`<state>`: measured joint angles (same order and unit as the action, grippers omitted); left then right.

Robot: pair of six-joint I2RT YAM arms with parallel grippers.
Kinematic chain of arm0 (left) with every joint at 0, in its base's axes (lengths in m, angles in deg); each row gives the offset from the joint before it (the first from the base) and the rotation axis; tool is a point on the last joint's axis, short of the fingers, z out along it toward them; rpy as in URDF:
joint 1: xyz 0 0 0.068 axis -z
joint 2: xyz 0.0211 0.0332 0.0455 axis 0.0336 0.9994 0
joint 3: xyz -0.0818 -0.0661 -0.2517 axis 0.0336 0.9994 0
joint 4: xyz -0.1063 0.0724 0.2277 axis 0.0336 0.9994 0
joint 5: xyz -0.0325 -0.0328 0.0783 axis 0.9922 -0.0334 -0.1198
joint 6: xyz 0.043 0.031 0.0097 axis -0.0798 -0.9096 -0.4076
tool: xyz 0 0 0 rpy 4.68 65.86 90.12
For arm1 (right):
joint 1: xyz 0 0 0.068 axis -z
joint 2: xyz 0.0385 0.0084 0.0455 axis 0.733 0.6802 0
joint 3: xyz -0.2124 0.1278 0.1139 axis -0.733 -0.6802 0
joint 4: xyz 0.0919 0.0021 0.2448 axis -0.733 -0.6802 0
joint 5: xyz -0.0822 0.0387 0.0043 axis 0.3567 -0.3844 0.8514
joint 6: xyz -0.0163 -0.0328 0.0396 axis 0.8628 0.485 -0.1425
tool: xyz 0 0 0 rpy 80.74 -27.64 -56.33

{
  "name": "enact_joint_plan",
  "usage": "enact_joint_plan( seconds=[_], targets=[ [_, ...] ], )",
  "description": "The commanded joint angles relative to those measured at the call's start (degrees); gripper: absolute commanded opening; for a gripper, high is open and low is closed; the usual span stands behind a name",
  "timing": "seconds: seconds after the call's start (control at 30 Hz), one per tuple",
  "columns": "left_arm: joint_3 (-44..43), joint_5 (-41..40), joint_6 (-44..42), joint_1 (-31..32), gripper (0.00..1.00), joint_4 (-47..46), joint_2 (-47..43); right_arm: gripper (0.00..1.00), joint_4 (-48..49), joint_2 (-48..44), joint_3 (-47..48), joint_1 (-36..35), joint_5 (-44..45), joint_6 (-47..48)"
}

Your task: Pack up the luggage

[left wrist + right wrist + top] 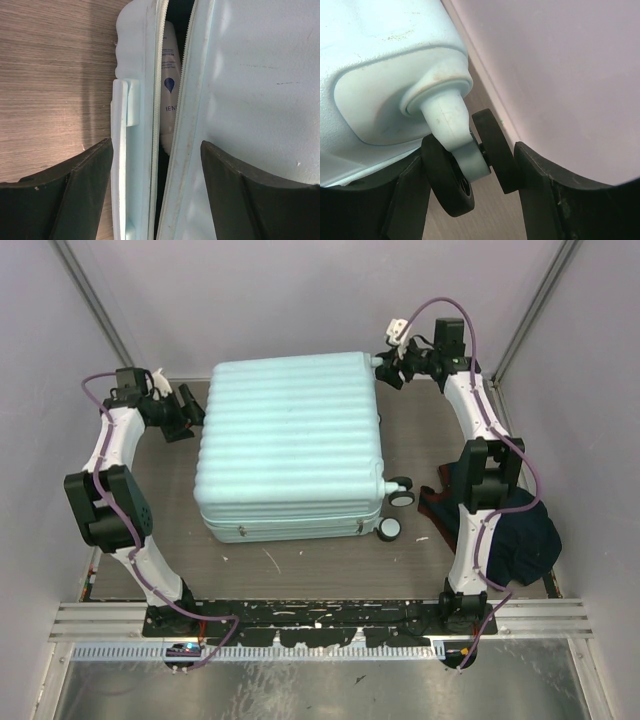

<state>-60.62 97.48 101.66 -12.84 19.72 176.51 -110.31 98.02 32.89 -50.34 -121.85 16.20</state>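
The pale mint-blue ribbed luggage lies flat mid-table with its lid down. In the left wrist view its side seam gapes a narrow slit, and a white tube with a blue logo shows inside. My left gripper is at the luggage's far left edge; in its own wrist view the gripper is open with the seam between its jaws. My right gripper is at the far right corner; in its own view the gripper has its jaws closed around a dark twin wheel of the luggage.
Dark navy clothing lies heaped at the right, behind the right arm. Two more wheels stick out at the luggage's near right corner. A pale wall is close behind the right gripper. A side handle runs by the left finger.
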Motion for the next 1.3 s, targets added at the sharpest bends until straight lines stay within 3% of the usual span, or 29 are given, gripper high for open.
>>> enact_joint_plan(
  seconds=[0.0, 0.07, 0.27, 0.47, 0.63, 0.8, 1.03, 1.27],
  targets=[
    [-0.7, 6.2, 0.0, 2.6, 0.73, 1.3, 0.4, 0.07, 7.4, -6.9, -4.8, -1.0, -1.4, -3.7],
    [-0.7, 6.2, 0.1, 2.6, 0.74, 1.3, 0.4, 0.15, 8.2, -6.4, -8.6, -1.0, 0.4, -1.6],
    [0.2, 4.0, -0.6, 2.3, 0.78, 2.4, -0.4, 0.76, 8.1, -3.9, -6.3, 0.7, 4.6, -4.7],
    [4.1, 3.7, 1.7, -1.3, 0.78, 0.1, -3.4, 0.91, 6.8, -10.5, -12.4, 7.0, 4.7, -17.5],
    [5.9, 3.1, 0.9, -4.6, 0.80, -0.3, -6.2, 0.92, 1.3, -20.8, -24.3, 11.3, 4.4, -32.3],
    [8.5, 2.3, 0.0, -6.7, 0.80, 0.8, -7.3, 0.85, -5.2, -29.3, -38.2, 11.8, 0.9, -46.0],
    [15.7, 3.1, 3.2, -6.8, 0.77, -3.2, -9.4, 0.75, 14.5, -37.8, -64.6, 11.6, 2.8, -70.1],
    [17.5, 4.2, 3.2, -6.8, 0.70, -4.4, -8.1, 0.58, 30.7, -32.1, -70.3, 7.9, 10.3, -81.5]
  ],
)
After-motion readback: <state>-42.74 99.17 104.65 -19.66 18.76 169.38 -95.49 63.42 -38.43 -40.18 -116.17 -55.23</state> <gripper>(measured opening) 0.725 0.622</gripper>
